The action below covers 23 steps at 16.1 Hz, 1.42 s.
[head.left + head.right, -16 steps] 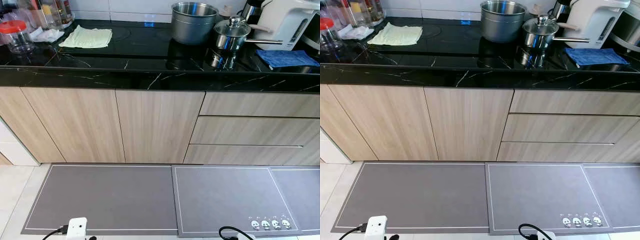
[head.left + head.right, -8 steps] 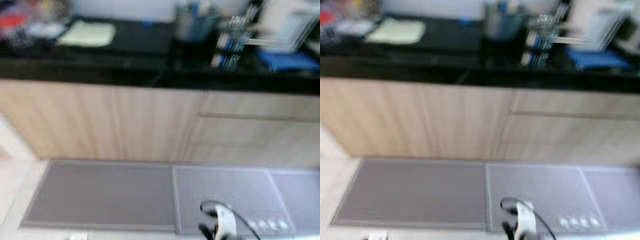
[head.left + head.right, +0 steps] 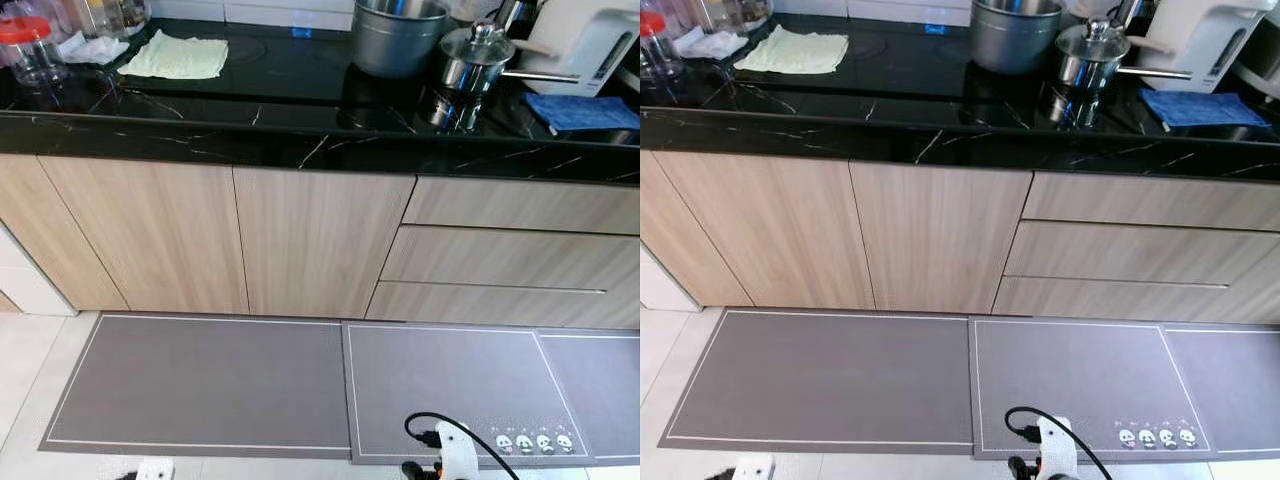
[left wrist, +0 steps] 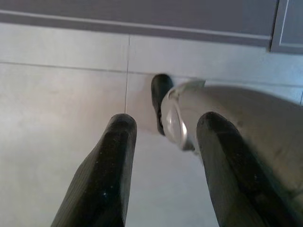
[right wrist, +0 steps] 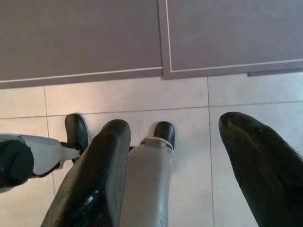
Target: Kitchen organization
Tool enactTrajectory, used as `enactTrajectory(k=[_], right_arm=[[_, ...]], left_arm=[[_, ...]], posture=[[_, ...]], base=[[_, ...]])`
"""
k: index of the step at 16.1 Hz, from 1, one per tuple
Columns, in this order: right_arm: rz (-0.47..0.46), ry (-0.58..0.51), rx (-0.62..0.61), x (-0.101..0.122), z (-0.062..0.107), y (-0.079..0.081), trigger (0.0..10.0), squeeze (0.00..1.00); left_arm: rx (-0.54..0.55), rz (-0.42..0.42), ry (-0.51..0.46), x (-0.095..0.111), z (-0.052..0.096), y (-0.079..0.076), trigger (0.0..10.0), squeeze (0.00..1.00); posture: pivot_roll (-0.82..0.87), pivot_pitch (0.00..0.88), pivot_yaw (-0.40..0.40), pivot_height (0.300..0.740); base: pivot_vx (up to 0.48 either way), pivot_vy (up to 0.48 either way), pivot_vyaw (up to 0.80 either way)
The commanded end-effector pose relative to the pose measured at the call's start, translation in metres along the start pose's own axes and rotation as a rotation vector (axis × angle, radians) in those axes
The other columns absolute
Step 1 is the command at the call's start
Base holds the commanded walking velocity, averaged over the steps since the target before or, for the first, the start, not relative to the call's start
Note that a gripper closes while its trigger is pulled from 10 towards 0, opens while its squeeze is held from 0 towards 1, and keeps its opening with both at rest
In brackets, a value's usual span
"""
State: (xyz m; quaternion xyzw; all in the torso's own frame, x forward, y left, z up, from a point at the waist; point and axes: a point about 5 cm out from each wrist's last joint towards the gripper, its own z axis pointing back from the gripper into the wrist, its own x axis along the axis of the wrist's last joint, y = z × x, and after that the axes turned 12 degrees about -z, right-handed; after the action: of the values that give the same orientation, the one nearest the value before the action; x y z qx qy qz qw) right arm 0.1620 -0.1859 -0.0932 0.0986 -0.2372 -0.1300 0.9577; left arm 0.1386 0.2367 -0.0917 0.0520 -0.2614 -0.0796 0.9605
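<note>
We stand back from the black bench (image 3: 300, 150). Both arms hang low: left tool (image 4: 163, 156) and right tool (image 5: 175, 156) are spread apart, empty, aimed at the floor. The bench things lie far ahead and above: one large steel pot (image 3: 397, 38), one lidded saucepan (image 3: 470, 58) with its handle pointing right, one yellow cloth (image 3: 187, 55) far left, one blue cloth (image 3: 580, 110) far right. The right arm looks nearer the pans.

— How is the light looking?

— Bright, even indoor light is falling on a sharp head view. The black countertop (image 3: 300, 110) is showing white marble veins, well ahead of both grippers.

— And the wrist views?

— Dimmer. The left gripper (image 4: 163, 137) and right gripper (image 5: 175, 137) are blurring at close range, over softly shadowed floor tiles (image 5: 118, 97).
</note>
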Motion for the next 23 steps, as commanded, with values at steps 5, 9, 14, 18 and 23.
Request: enactTrajectory(k=[5, 9, 14, 18, 23], right_arm=[[0.01, 0.035, -0.023, -0.017, 0.004, -0.01, 10.0, 0.0], [0.012, 0.034, -0.005, -0.016, 0.004, -0.008, 10.0, 0.0], [0.035, 0.01, 0.028, -0.005, 0.001, 0.0, 10.0, 0.0], [0.031, 0.008, 0.027, -0.005, 0.002, -0.003, 10.0, 0.0], [0.115, -0.008, 0.028, -0.002, 0.002, -0.002, 10.0, 0.0]], left_arm=[[-0.015, -0.008, -0.004, 0.001, -0.001, -0.004, 10.0, 0.0], [0.014, -0.031, 0.011, -0.003, 0.0, -0.001, 10.0, 0.0], [0.035, -0.037, 0.044, -0.01, 0.001, -0.003, 10.0, 0.0], [0.03, -0.035, 0.065, -0.015, 0.002, -0.007, 10.0, 0.0], [0.026, -0.041, 0.058, -0.012, 0.001, -0.008, 10.0, 0.0]], posture=[[0.02, 0.064, -0.095, 0.74], [0.03, 0.059, -0.103, 0.74], [0.03, 0.06, -0.125, 0.74], [0.01, 0.063, -0.132, 0.74], [0.01, 0.07, -0.13, 0.74]], base=[[0.0, 0.0, 0.0], [0.0, 0.0, 0.0], [0.0, -0.301, 0.0], [0.0, -0.312, 0.0], [0.0, -0.319, 0.16]])
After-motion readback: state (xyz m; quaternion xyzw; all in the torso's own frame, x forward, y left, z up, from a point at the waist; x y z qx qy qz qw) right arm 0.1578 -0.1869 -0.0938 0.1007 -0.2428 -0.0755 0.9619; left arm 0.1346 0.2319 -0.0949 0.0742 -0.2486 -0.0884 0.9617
